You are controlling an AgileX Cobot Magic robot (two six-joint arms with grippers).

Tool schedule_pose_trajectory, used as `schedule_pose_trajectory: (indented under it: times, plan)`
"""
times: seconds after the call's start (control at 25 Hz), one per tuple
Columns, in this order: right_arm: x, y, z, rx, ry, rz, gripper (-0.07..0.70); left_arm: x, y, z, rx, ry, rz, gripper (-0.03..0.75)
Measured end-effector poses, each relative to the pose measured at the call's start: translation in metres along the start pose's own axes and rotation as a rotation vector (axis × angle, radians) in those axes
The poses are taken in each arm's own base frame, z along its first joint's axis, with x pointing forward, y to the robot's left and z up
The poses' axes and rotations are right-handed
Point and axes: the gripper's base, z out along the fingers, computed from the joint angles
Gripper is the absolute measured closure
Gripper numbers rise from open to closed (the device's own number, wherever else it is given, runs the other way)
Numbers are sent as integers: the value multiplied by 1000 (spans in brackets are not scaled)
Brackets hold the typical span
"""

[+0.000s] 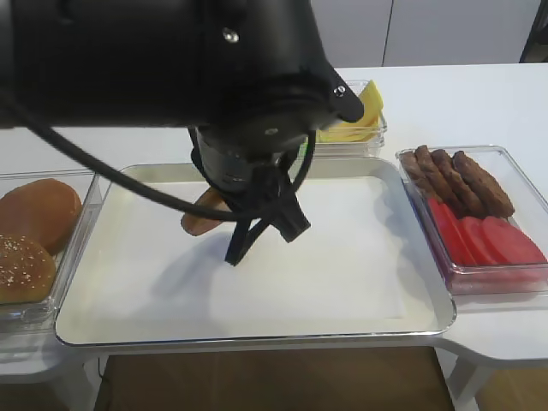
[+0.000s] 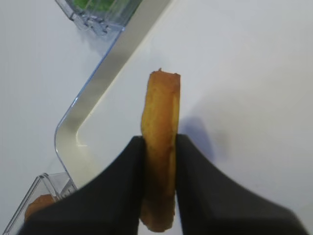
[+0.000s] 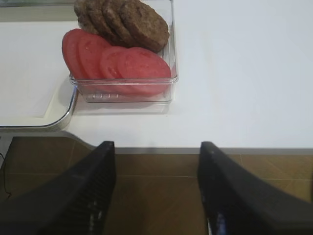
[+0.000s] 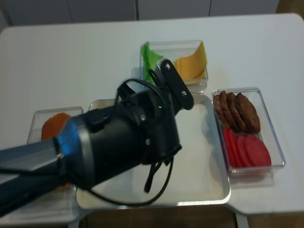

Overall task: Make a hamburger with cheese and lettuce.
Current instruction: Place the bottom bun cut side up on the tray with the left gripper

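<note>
My left gripper [image 2: 160,147] is shut on the flat bun half [image 2: 160,112] and holds it on edge, golden rim showing, above the white tray [image 2: 93,93]. In the exterior high view the bun half [image 1: 201,216] peeks out under the black arm, over the tray's left middle. The yellow cheese slices [image 4: 192,64] and the frilly green lettuce [image 4: 151,57] share a clear box behind the tray. My right gripper [image 3: 155,145] is open and empty, past the table's front edge over the brown floor.
A clear box right of the tray holds dark patties [image 1: 462,180] and red tomato slices [image 1: 488,240]. A box on the left holds domed brown buns [image 1: 34,214]. The left arm hides much of the tray [image 4: 199,180].
</note>
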Motion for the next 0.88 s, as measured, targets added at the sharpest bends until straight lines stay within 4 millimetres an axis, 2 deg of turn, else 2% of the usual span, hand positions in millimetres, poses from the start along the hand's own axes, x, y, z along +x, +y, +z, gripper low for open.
schedule_pose_trajectory:
  times: [0.64,0.88]
  plan:
    - [0,0,0,0,0,0,207,0,-14,20,-60,45,-18,580]
    - [0,0,0,0,0,0,208,-3,-15,20,-57,17,-39,580]
